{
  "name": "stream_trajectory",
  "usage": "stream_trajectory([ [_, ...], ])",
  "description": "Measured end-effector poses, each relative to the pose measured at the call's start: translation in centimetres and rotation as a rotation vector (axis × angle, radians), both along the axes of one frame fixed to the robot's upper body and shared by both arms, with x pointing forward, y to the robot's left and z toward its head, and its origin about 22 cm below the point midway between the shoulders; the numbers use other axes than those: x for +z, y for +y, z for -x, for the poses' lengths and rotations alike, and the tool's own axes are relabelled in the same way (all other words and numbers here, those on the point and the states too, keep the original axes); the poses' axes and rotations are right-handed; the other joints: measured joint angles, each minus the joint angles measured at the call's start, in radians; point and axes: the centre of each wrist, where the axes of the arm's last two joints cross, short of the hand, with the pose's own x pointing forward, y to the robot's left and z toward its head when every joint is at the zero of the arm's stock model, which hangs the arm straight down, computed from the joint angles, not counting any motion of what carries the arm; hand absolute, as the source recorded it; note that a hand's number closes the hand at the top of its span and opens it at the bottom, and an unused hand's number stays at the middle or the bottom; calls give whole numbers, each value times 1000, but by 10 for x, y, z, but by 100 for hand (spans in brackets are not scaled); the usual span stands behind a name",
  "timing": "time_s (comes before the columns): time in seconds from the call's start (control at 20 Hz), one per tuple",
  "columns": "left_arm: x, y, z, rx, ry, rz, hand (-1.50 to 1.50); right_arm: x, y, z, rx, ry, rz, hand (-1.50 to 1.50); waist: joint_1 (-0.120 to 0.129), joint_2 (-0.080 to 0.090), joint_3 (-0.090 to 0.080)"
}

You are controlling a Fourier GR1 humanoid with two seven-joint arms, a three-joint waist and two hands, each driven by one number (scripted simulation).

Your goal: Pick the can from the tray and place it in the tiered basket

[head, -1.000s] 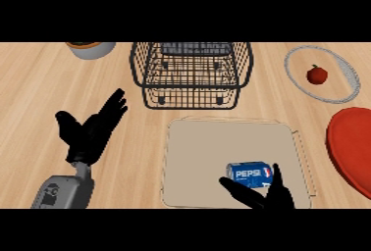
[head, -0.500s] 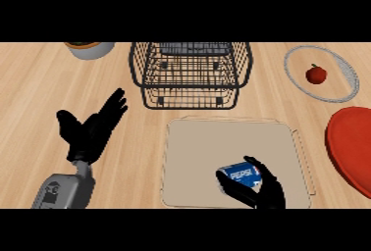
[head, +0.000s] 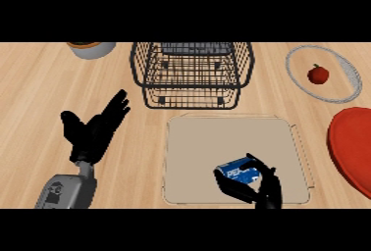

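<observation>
Wooden worktop [head: 43, 88] seen from above. Right hand [head: 257, 188] curls its fingers round the blue can [head: 241, 172], tilted, at the tray's [head: 188, 162] near right part. Wire basket [head: 191, 73] lies straight beyond the tray, close to it. Left hand [head: 92, 131] rests spread, at left.

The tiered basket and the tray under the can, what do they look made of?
The tiered basket looks like thin black metal wire: open grid, counter visible through it. The tray looks matte beige, perhaps plastic or cardboard: flat, no shine, low raised rim.
</observation>
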Motion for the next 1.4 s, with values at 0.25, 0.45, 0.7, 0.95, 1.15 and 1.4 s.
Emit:
stream_trajectory([
  [0.25,4,-7,-3,-35,-14,-10,0,-17,-30,14,282,-18,392,150,47,-2,-12],
  [0.45,5,-10,-4,-38,-15,-18,0,-11,-52,7,444,-12,651,150,45,-3,-10],
  [0.7,3,-4,-1,-2,0,-11,0,43,-41,-17,489,-66,798,150,10,3,7],
  [0.95,-3,5,4,18,-4,-13,0,115,-23,-15,464,-253,855,150,-10,3,13],
  [1.15,-3,8,4,24,6,-8,0,168,-16,-2,436,-410,909,150,-17,3,14],
  [1.4,0,3,4,17,-1,-6,0,224,-9,2,395,-554,944,150,-7,7,15],
])
